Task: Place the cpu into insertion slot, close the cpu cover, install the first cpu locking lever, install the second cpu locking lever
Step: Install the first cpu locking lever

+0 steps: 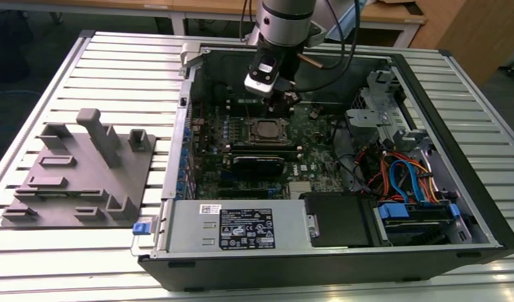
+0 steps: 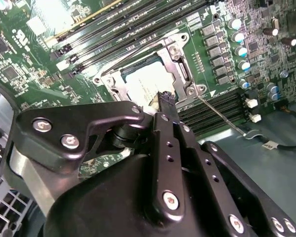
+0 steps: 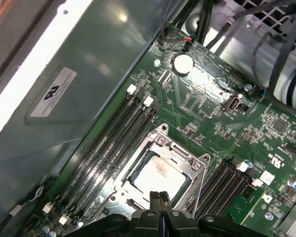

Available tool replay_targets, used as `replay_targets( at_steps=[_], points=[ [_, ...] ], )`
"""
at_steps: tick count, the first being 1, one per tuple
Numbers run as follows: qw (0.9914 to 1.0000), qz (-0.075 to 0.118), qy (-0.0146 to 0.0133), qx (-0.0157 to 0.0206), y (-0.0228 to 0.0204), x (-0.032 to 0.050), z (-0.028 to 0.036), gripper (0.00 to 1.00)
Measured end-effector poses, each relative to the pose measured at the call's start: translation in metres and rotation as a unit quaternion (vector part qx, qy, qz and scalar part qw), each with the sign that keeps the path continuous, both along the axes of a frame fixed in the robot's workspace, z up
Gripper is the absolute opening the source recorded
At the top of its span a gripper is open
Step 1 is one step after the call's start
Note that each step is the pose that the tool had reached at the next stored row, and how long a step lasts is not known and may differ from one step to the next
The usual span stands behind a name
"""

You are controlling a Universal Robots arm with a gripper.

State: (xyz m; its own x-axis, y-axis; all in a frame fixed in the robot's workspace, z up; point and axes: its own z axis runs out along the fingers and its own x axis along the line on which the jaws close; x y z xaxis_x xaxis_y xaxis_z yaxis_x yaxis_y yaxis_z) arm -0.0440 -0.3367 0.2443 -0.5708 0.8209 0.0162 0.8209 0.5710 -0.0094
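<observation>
claw (image 3: 160, 197): 2 fingers pressed together, nothing held | at tip: cpu (image 3: 158, 174) seated in slot (image 3: 163, 130), cover (image 3: 191, 170) apparently down over its edges | beside: thin lever (image 2: 222, 114), looks unlatched | beyond: memory slots (image 3: 108, 143) | judged: cpu light, stiff, slippery-topped, fragile; take by edges.

I see a slatted silver metal table (image 1: 114, 56) carrying everything. In the exterior view, an open black computer case (image 1: 324, 267) lies on its side from centre toward three o'clock. At the case's nine o'clock, a grey fixture plate (image 1: 72, 189) with upright blocks rests flat on the slats.
</observation>
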Motion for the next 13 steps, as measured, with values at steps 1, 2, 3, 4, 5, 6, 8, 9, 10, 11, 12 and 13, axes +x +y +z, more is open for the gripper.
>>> replay_targets(
  at_steps=[1,2,3,4,5,6,8,9,10,11,12,13],
  points=[
    [1.00000,0.002,0.0000,0.0000,0.0000,0.0000,0.0000,0.10],
    [1.00000,0.003,0.0000,0.0000,0.0000,0.0000,0.0000,0.10],
    [1.00000,0.003,0.0000,0.0000,0.0000,0.0000,0.0000,0.10],
    [1.00000,0.003,0.0000,0.0000,0.0000,0.0000,0.0000,0.10],
    [1.00000,0.003,0.0000,0.0000,0.0000,0.0000,0.0000,0.10],
    [1.00000,0.003,0.0000,0.0000,0.0000,0.0000,0.0000,0.10],
    [1.00000,0.003,0.0000,0.0000,0.0000,0.0000,0.0000,0.10],
    [1.00000,0.003,0.0000,0.0000,0.0000,0.0000,0.0000,0.10],
    [1.00000,0.003,0.0000,0.0000,0.0000,0.0000,0.0000,0.10],
    [1.00000,0.003,0.0000,0.0000,0.0000,0.0000,0.0000,0.10],
    [0.99999,0.004,0.0000,0.0000,0.0000,0.0000,0.0000,0.10],
    [0.99999,0.004,0.0000,0.0000,0.0000,0.0000,0.0000,0.10]
  ],
)
